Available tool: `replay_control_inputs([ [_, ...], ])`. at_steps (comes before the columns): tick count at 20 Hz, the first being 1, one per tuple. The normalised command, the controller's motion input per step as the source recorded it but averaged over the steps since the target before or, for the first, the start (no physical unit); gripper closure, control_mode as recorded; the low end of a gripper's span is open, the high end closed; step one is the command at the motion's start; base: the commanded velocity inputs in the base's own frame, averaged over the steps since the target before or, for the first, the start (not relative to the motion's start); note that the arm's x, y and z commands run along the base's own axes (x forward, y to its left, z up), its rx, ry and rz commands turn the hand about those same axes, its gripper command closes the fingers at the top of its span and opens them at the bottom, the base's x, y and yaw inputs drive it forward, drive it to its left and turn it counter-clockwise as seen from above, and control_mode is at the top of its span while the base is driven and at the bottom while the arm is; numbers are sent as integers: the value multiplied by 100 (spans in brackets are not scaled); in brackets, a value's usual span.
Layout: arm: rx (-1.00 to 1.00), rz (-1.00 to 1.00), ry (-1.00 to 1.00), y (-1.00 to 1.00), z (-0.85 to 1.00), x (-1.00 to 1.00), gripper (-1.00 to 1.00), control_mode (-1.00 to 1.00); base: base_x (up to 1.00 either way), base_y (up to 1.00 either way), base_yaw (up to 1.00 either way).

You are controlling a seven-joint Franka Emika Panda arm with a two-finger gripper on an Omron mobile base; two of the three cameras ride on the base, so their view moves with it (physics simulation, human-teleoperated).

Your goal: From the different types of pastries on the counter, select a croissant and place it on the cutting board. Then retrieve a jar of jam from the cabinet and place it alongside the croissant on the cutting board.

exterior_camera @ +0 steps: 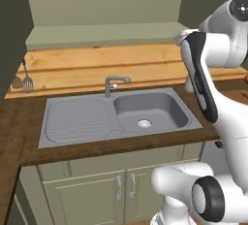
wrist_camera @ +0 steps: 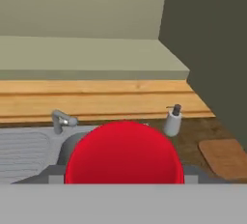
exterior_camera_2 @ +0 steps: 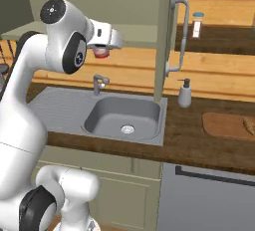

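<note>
The hand (exterior_camera_2: 101, 51) grips the jar (exterior_camera_2: 101, 52) high over the sink (exterior_camera_2: 124, 116) (open air all round); the board (exterior_camera_2: 226, 125) lies near the table's (exterior_camera_2: 189, 138) right edge.

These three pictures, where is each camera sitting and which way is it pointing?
Left base view: behind the arm on its left, looking down at the sink; the white arm rises at right.
Right base view: behind on the right, facing the sink, open cabinet door and cutting board; the arm rises at left, its gripper holding the jar of jam.
Hand view: on the hand, looking past the red jar at the counter.
All three share the sink and faucet.
</note>
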Motion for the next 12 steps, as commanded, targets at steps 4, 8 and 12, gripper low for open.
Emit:
replay_control_inputs([
  [4,0,0,0,0,0,0,100,100,-100,27,0],
  [8,0,0,0,0,0,0,100,100,-100,18,0],
  [12,0,0,0,0,0,0,100,100,-100,-41,0],
])
